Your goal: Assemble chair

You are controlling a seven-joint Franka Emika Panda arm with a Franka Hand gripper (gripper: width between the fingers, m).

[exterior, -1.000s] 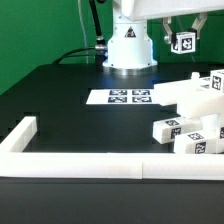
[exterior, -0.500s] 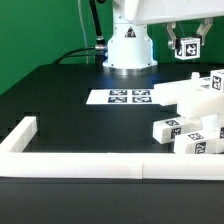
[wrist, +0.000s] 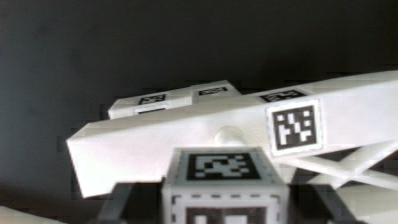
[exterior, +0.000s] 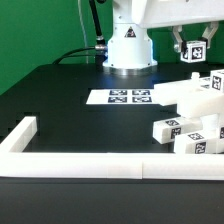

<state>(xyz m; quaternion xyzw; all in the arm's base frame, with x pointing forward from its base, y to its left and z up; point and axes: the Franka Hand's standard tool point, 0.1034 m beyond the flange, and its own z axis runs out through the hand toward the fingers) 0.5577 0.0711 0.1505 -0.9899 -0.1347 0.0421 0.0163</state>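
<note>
We held one small white tagged plastic block (exterior: 196,51) clamped in the two-finger gripper (exterior: 194,44), lifted above the table (exterior: 70,100), presumably to carry it over the pile for joining. The other chair parts (exterior: 190,125) lay clustered at the exterior view's right; we counted roughly five. One marker board (exterior: 129,97) lay beside them.

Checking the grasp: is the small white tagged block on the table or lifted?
Lifted: the small white tagged block hangs in the gripper above the black table.
</note>
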